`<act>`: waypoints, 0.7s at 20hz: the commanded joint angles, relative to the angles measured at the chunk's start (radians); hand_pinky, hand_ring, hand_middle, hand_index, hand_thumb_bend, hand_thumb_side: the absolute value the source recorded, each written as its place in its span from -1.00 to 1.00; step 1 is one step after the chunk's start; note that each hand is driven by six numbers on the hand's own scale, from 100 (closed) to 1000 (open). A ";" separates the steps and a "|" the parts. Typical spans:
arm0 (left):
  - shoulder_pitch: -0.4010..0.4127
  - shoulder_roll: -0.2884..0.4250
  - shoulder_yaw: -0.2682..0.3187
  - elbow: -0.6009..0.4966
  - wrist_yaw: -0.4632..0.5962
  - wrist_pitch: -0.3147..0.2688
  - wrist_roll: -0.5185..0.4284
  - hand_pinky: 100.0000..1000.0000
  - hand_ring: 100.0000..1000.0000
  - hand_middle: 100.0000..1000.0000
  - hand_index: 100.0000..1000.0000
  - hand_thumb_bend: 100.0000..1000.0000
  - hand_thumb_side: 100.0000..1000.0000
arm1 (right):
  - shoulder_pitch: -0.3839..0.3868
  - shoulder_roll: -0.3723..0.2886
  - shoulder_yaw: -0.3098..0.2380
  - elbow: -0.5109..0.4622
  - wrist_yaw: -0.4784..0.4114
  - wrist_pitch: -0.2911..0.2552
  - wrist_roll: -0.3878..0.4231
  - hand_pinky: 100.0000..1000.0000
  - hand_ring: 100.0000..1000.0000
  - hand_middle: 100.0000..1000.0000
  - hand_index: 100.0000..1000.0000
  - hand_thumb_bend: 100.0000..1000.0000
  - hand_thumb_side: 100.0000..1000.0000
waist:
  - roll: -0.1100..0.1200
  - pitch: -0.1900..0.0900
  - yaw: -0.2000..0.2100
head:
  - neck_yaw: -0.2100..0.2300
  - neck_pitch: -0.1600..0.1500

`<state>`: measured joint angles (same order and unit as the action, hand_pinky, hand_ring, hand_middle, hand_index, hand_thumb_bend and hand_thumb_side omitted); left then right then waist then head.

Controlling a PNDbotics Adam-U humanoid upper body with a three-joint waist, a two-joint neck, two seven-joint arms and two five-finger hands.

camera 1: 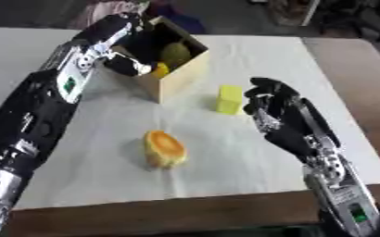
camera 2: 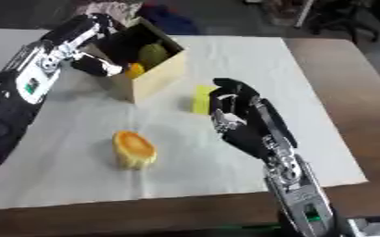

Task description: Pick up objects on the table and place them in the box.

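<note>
Right hand point(camera 1: 278, 109) fingers relaxed; left hand point(camera 1: 132, 65) fingers open near yellow object point(camera 1: 160, 70) at box point(camera 1: 181, 74).

Left eye view: from the robot's head, looking steeply down and forward over the table point(camera 1: 250, 162), close enough that both arms fill the sides.
Right eye view: same height and tilt, set slightly to the right, so everything sits further left.
Shared: nearly all — the white cloth point(camera 1: 104, 166), the box point(camera 1: 181, 69) at the far left, the dark floor beyond.
</note>
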<state>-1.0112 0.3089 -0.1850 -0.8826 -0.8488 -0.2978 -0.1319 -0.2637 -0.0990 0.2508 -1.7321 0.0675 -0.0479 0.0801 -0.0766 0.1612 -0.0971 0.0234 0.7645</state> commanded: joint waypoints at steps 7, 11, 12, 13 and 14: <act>0.033 0.128 -0.079 -0.271 0.245 -0.048 -0.157 0.53 0.20 0.26 0.47 -0.32 -0.68 | -0.013 -0.009 -0.013 -0.010 -0.001 -0.005 -0.006 0.22 0.12 0.24 0.61 -1.00 -0.44 | 0.001 -0.010 0.015 | -0.028 -0.008; 0.077 0.221 -0.149 -0.414 0.326 -0.088 -0.316 0.53 0.22 0.26 0.48 -0.24 -0.69 | -0.013 -0.014 -0.019 -0.011 0.003 -0.005 -0.012 0.22 0.12 0.24 0.61 -1.00 -0.44 | 0.006 -0.011 0.022 | -0.038 -0.006; 0.089 0.241 -0.164 -0.442 0.338 -0.094 -0.352 0.52 0.23 0.26 0.49 -0.20 -0.68 | -0.013 -0.014 -0.021 -0.011 0.004 -0.005 -0.014 0.22 0.12 0.24 0.61 -1.00 -0.42 | 0.007 -0.011 0.023 | -0.039 -0.006; 0.101 0.260 -0.178 -0.469 0.342 -0.101 -0.386 0.52 0.24 0.27 0.50 -0.16 -0.69 | -0.013 -0.016 -0.024 -0.012 0.005 -0.005 -0.017 0.22 0.12 0.24 0.61 -1.00 -0.44 | 0.008 -0.011 0.023 | -0.040 -0.006; 0.114 0.277 -0.188 -0.494 0.340 -0.109 -0.414 0.52 0.23 0.27 0.50 -0.15 -0.68 | -0.014 -0.017 -0.028 -0.012 0.007 -0.004 -0.019 0.22 0.12 0.24 0.61 -1.00 -0.44 | 0.008 -0.011 0.023 | -0.042 -0.006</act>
<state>-0.8825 0.5416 -0.3630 -1.3284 -0.5234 -0.3980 -0.5083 -0.2643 -0.1016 0.2329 -1.7321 0.0701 -0.0516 0.0663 -0.0763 0.1612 -0.0741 -0.0134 0.7639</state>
